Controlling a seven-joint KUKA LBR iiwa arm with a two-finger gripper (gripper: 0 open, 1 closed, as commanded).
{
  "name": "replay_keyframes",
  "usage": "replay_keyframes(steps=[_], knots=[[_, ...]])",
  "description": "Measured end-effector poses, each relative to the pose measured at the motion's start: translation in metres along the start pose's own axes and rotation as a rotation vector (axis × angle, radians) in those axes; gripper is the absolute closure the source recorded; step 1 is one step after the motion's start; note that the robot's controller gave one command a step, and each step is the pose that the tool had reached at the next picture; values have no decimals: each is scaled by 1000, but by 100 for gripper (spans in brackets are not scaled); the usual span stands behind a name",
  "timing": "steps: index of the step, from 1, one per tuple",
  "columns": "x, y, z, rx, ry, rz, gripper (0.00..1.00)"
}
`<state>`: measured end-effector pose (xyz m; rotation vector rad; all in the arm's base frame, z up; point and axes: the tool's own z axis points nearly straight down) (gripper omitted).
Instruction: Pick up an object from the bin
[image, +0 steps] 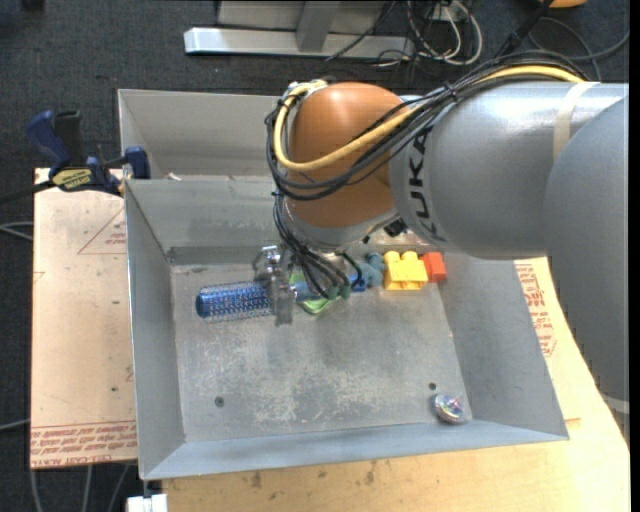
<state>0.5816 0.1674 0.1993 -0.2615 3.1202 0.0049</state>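
Orange wrist cover (340, 150), end effector (280, 292) beside blue bristly roller (230, 301), grip unclear, open bin floor (330, 385) toward near wall.

Pincer (279, 288) low in bin (300, 400) — beside blue bristly roller (232, 301).

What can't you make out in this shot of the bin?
All in the camera view:
1. Green thing: mostly covered by the wrist cables, kind unclear.
2. Blue bristly roller: its right end lies behind the gripper.
3. Yellow block and orange block: far sides cut off by the arm.
4. Small round shiny thing, near right corner: too small to identify.
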Motion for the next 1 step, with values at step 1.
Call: replay_keyframes(steps=[1], knots=[[-1,-60,-105,3,2,-222,100]])
